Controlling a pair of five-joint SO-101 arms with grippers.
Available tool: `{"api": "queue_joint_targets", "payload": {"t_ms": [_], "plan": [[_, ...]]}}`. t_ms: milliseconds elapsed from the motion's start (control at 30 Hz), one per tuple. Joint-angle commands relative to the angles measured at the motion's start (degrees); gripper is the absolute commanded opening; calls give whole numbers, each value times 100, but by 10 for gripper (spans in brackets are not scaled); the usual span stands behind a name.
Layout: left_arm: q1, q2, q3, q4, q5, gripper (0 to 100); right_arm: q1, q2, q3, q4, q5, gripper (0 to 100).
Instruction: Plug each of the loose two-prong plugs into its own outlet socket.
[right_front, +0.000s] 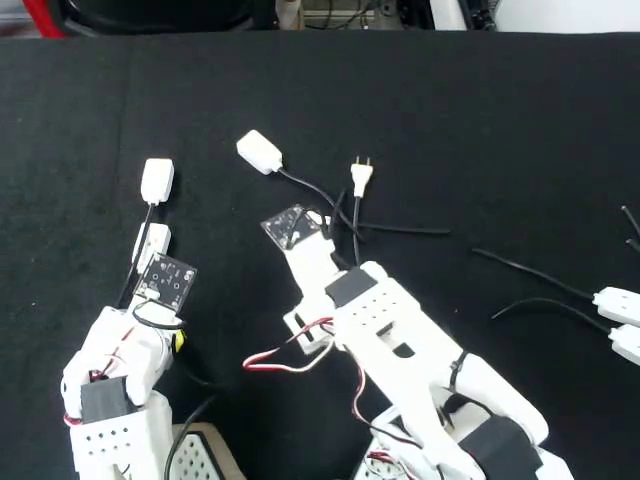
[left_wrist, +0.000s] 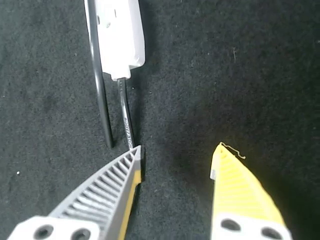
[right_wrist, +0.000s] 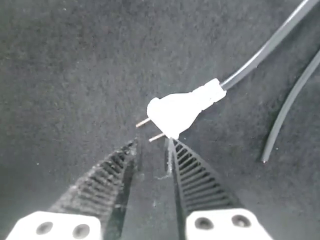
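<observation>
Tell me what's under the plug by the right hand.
Black cloth shows beneath the plug and its prongs, ahead of the right hand. The plug's body hides the spot directly under it.

The left arm and right arm are white plastic shells with black bands. Rows of small holes dot the right arm, and red, white and black wires loop from it. The left gripper has one yellow ribbed finger and one grey; the right gripper looks black, perhaps dark grey.
</observation>
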Motion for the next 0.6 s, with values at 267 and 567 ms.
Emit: {"api": "queue_joint_targets", "payload": {"t_ms": [267, 567], "plan": [[-48, -26, -4, 35, -35, 232, 97, -40, -435, -202, -1345, 78], [-57, -26, -4, 26, -35, 232, 835, 295, -418, -580, -2312, 79]]}}
